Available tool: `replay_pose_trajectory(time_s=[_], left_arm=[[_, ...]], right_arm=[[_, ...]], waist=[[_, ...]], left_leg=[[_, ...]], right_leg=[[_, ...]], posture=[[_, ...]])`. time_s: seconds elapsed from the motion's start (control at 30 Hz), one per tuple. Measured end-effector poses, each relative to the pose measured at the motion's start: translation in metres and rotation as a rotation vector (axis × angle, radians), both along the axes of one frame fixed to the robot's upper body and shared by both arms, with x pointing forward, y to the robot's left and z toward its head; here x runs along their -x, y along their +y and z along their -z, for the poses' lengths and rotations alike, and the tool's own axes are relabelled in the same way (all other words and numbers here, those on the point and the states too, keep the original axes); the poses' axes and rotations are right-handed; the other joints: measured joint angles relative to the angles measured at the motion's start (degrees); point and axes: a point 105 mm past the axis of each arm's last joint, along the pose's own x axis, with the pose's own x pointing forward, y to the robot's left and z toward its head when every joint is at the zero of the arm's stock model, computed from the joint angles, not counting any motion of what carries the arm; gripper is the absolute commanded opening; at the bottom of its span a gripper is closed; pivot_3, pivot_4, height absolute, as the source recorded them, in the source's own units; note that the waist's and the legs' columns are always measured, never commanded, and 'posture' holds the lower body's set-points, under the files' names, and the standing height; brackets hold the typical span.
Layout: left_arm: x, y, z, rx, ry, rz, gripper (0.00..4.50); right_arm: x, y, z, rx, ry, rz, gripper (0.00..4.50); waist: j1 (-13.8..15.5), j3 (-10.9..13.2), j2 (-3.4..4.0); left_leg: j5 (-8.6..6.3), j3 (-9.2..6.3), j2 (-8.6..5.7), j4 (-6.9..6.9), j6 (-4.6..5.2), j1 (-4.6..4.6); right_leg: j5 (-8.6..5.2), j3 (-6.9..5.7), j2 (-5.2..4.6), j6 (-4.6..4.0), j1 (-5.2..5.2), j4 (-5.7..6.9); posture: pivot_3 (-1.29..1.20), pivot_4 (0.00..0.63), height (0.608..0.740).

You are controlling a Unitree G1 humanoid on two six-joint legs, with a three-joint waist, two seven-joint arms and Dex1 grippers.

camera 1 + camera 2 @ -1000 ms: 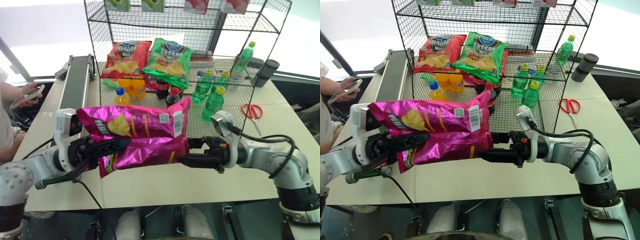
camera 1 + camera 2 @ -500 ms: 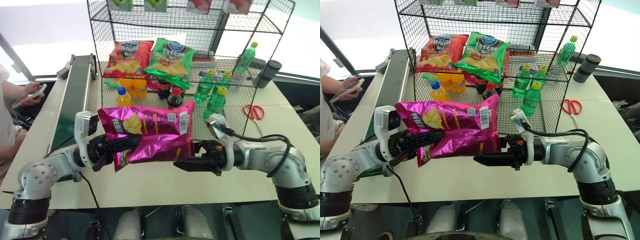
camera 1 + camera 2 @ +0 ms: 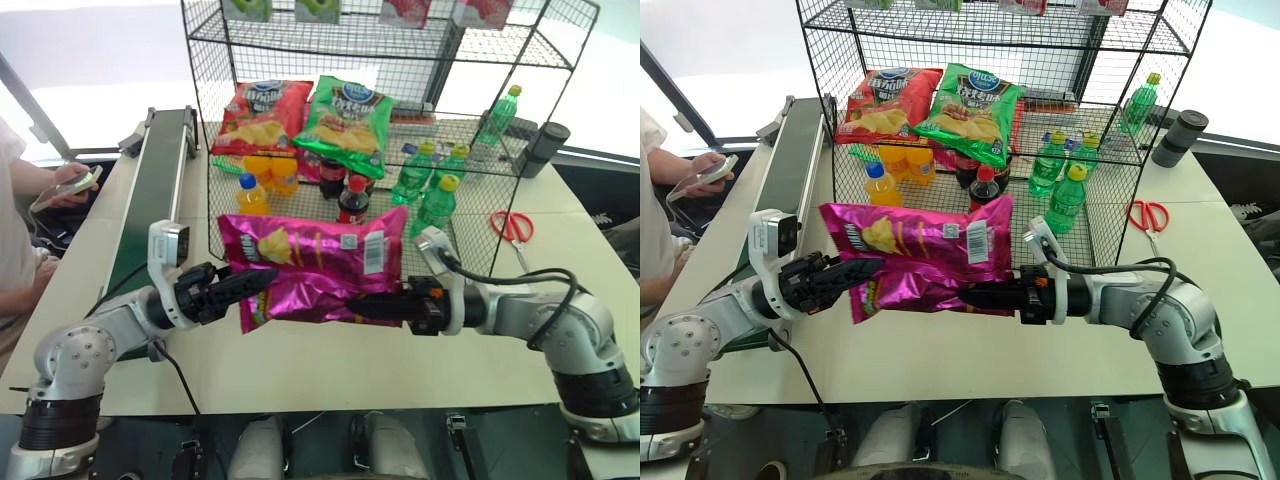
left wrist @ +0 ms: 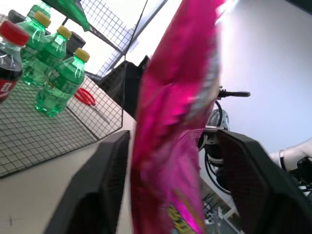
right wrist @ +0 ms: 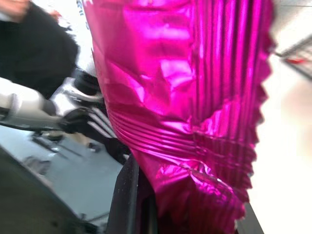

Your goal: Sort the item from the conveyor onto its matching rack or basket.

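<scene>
The item, a shiny magenta-pink crisp bag, hangs above the table in front of the black wire rack. My right gripper is shut on the bag's lower right edge, and the foil is pinched between its fingers. At the bag's left end my left gripper is open. Its fingers stand wide on either side of the bag without pressing it. The dark green conveyor runs along the left side of the table.
On the rack's middle tier lie a red crisp bag and a green crisp bag, with several drink bottles below. Red scissors and a dark cup sit at the right. A person's hand holding a phone is at the left.
My left gripper has opened and let go of the bag. My right gripper has shut on the bag's right edge. The bag now hangs a little lower and further right.
</scene>
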Motion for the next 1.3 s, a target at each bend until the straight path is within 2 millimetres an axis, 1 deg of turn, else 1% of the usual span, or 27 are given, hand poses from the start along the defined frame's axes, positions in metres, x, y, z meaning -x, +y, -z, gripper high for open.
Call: replay_pose_trajectory(time_s=[0.03, 0.13, 0.17, 0.23, 0.37, 0.5, 0.57, 0.63, 0.7, 0.73, 0.83, 0.87, 0.93, 1.03, 1.07, 1.17, 1.23, 1.3], left_arm=[[0.0, 0.001, 0.001, -0.003, 0.005, -0.005, 4.49], [-0.002, 0.007, 0.007, -0.043, 0.004, -0.028, 4.5], [-0.003, 0.008, 0.009, -0.05, -0.004, -0.037, 4.5], [-0.013, 0.009, 0.009, -0.064, -0.066, -0.095, 4.5], [-0.035, 0.003, 0.012, -0.108, -0.201, -0.2, 4.5], [-0.045, -0.011, 0.021, -0.142, -0.261, -0.205, 4.5], [-0.05, -0.019, 0.019, -0.14, -0.31, -0.203, 4.5], [-0.055, -0.026, 0.012, -0.138, -0.359, -0.204, 4.5], [-0.06, -0.031, 0.005, -0.142, -0.41, -0.21, 4.5], [-0.061, -0.034, 0.004, -0.144, -0.426, -0.207, 4.5], [-0.064, -0.038, 0.003, -0.149, -0.456, -0.207, 4.5], [-0.065, -0.039, 0.002, -0.145, -0.465, -0.212, 4.5], [-0.067, -0.041, -0.001, -0.138, -0.483, -0.226, 4.5], [-0.067, -0.044, -0.003, -0.122, -0.498, -0.245, 4.5], [-0.067, -0.044, -0.003, -0.123, -0.5, -0.25, 4.5], [-0.067, -0.046, -0.002, -0.122, -0.498, -0.271, 4.5], [-0.065, -0.049, -0.005, -0.11, -0.506, -0.28, 4.5], [-0.064, -0.049, -0.005, -0.111, -0.51, -0.292, 4.5]], right_arm=[[0.001, -0.006, 0.001, 0.015, -0.008, 0.019, 0.09], [0.008, -0.028, 0.003, 0.084, -0.05, 0.086, 0.09], [0.009, -0.033, 0.002, 0.091, -0.065, 0.109, 0.09], [0.01, -0.043, -0.006, 0.088, -0.133, 0.171, 0.09], [0.004, -0.064, -0.037, 0.086, -0.357, 0.317, 0.09], [-0.007, -0.08, -0.064, 0.068, -0.572, 0.478, 0.09], [-0.016, -0.089, -0.087, 0.067, -0.74, 0.588, 0.09], [-0.024, -0.099, -0.108, 0.136, -0.94, 0.688, 0.09], [-0.031, -0.11, -0.118, 0.253, -1.115, 0.751, 0.09], [-0.035, -0.112, -0.119, 0.324, -1.185, 0.757, 0.09], [-0.047, -0.118, -0.114, 0.472, -1.311, 0.779, 0.09], [-0.052, -0.121, -0.111, 0.547, -1.349, 0.775, 0.09], [-0.064, -0.129, -0.108, 0.719, -1.437, 0.773, 0.09], [-0.081, -0.148, -0.119, 0.943, -1.586, 0.848, 0.09], [-0.085, -0.151, -0.123, 1.0, -1.633, 0.851, 0.09], [-0.099, -0.148, -0.124, 1.102, -1.714, 0.828, 0.09], [-0.109, -0.141, -0.119, 1.133, -1.731, 0.803, 0.09], [-0.12, -0.136, -0.116, 1.141, -1.73, 0.815, 0.09]], waist=[[0.01, 0.0, 0.0], [0.0, 0.0, 0.0], [-0.03, 0.0, 0.0], [-0.04, 0.01, 0.03], [-0.02, 0.0, 0.0], [-0.08, 0.0, 0.0], [-0.07, 0.0, 0.0], [-0.05, 0.0, 0.0], [-0.07, 0.0, 0.0], [-0.1, 0.0, 0.0], [-0.16, 0.0, 0.0], [-0.18, 0.0, 0.0], [-0.18, 0.01, 0.0], [-0.29, 0.02, 0.01], [-0.33, 0.02, 0.01], [-0.58, 0.02, 0.01], [-0.61, 0.02, 0.0], [-0.7, 0.02, 0.0]], left_leg=[[0.0, 0.0, 0.0, 0.0, 0.01, -0.01], [-0.01, 0.0, 0.0, -0.01, 0.02, -0.01], [-0.01, 0.0, 0.01, -0.01, 0.02, 0.0], [-0.02, 0.01, 0.01, -0.01, 0.02, 0.01], [-0.02, 0.01, 0.01, -0.01, 0.01, 0.01], [-0.01, 0.03, 0.01, -0.01, 0.02, -0.01], [-0.01, 0.04, 0.0, -0.01, 0.01, -0.01], [-0.01, 0.04, -0.02, -0.01, 0.01, 0.0], [-0.01, 0.06, -0.04, -0.01, 0.02, 0.01], [0.0, 0.08, -0.05, -0.01, 0.02, 0.01], [0.07, 0.11, -0.07, -0.01, -0.1, 0.02], [0.23, 0.13, -0.15, -0.01, -0.37, 0.02], [0.24, 0.14, -0.16, -0.01, -0.39, 0.04], [0.28, 0.17, -0.07, -0.01, -0.45, 0.06], [0.29, 0.17, -0.04, -0.02, -0.47, 0.08], [0.32, 0.19, 0.0, -0.04, -0.52, 0.08], [0.33, 0.17, 0.01, -0.03, -0.55, 0.08], [0.35, 0.17, 0.02, -0.03, -0.57, 0.09]], right_leg=[[0.0, 0.0, -0.01, 0.0, 0.0, -0.01], [-0.01, 0.0, -0.01, 0.0, 0.0, -0.04], [-0.01, 0.0, 0.0, 0.0, 0.0, -0.04], [-0.01, 0.0, -0.01, 0.0, 0.0, -0.03], [0.0, 0.0, 0.0, 0.0, 0.01, -0.04], [0.0, 0.0, 0.01, 0.01, -0.01, -0.03], [0.01, 0.0, 0.01, 0.01, -0.02, -0.03], [0.01, 0.0, 0.01, 0.02, -0.01, -0.02], [-0.01, 0.0, 0.01, 0.04, 0.0, -0.03], [-0.01, 0.01, 0.01, 0.05, 0.0, -0.03], [-0.03, 0.01, 0.01, 0.09, 0.0, -0.01], [-0.02, 0.02, 0.01, 0.09, -0.02, 0.01], [-0.02, 0.03, -0.01, 0.1, -0.01, 0.02], [-0.02, 0.07, -0.03, 0.1, -0.03, 0.04], [-0.03, 0.07, -0.01, 0.1, -0.01, 0.04], [-0.03, 0.07, 0.02, 0.1, -0.02, 0.04], [-0.03, 0.06, 0.02, 0.1, -0.01, 0.04], [-0.02, 0.06, 0.02, 0.1, -0.01, 0.05]], posture=[[0.0, 0.15, 0.74], [0.0, 0.15, 0.74], [0.0, 0.15, 0.74], [0.0, 0.15, 0.74], [0.0, 0.15, 0.74], [0.0, 0.15, 0.74], [0.0, 0.15, 0.74], [0.0, 0.15, 0.74], [0.0, 0.15, 0.74], [0.0, 0.15, 0.74], [0.0, 0.15, 0.74], [0.0, 0.15, 0.74], [0.0, 0.15, 0.74], [0.0, 0.15, 0.74], [0.0, 0.15, 0.74], [0.0, 0.15, 0.74], [0.0, 0.15, 0.74], [0.0, 0.15, 0.74]])
